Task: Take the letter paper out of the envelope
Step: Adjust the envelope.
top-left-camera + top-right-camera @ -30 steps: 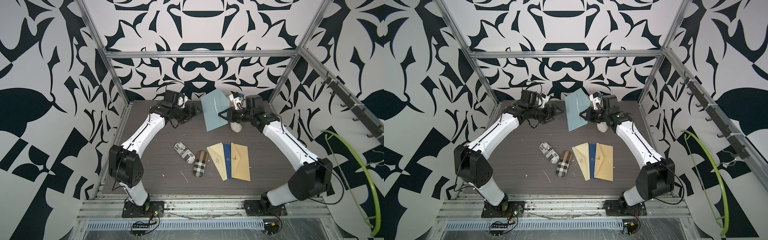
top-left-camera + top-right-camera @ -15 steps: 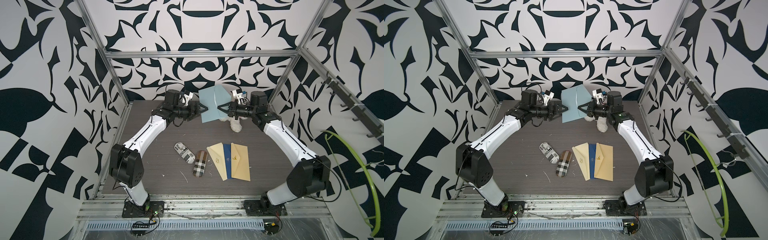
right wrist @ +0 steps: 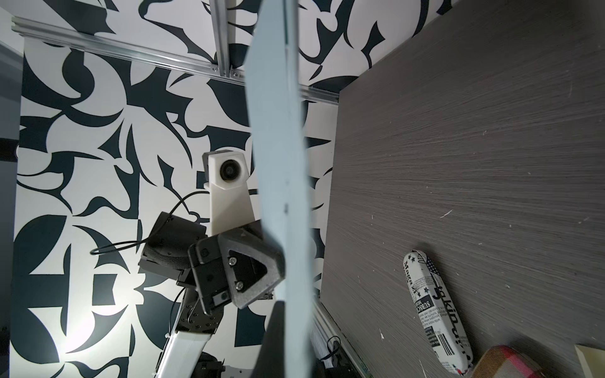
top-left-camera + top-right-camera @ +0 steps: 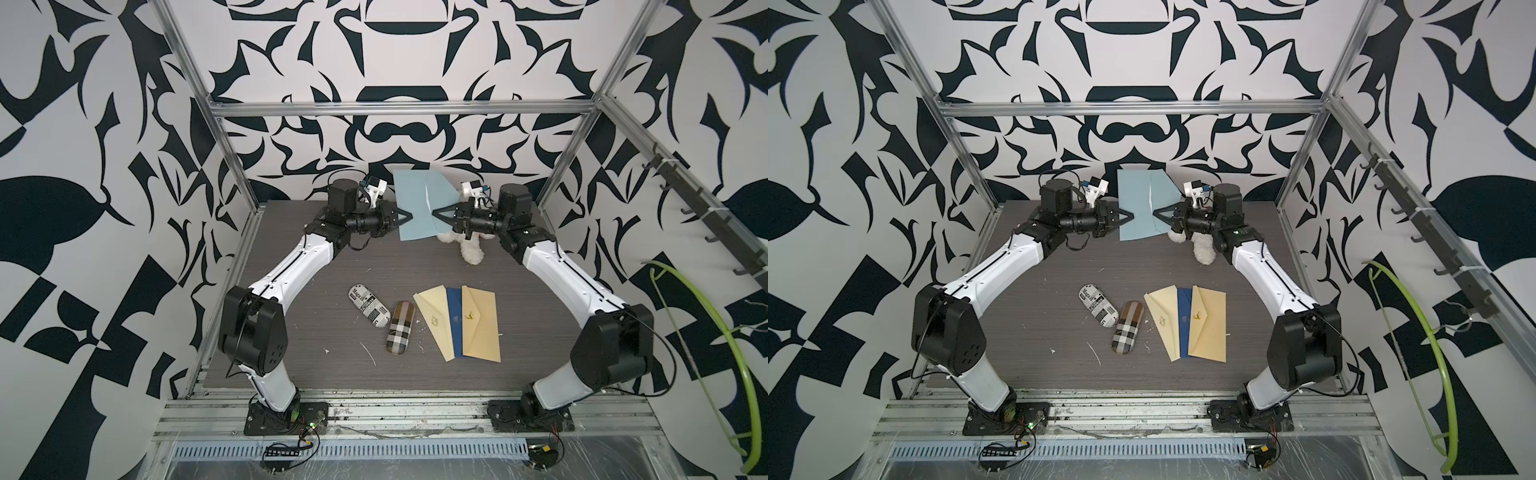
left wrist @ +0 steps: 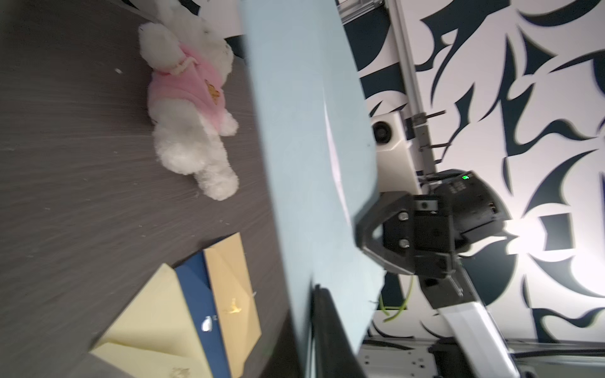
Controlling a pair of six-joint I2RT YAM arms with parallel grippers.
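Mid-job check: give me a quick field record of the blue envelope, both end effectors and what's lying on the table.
blue envelope: held upright in the air, near the back of the table
left end effector: shut on blue envelope
right end effector: shut on blue envelope, opposite edge
letter paper: cannot tell if out
lying on table: plush toy, three fanned envelopes, newsprint pouch, plaid pouch

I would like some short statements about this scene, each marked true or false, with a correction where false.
1. Both the left claw and the right claw grip the light blue envelope, held above the table. True.
2. The plush toy wears a green top. False: the top is pink.
3. A dark blue envelope lies between a cream envelope and a tan envelope. True.
4. The plaid pouch lies on those envelopes. False: it lies beside them.
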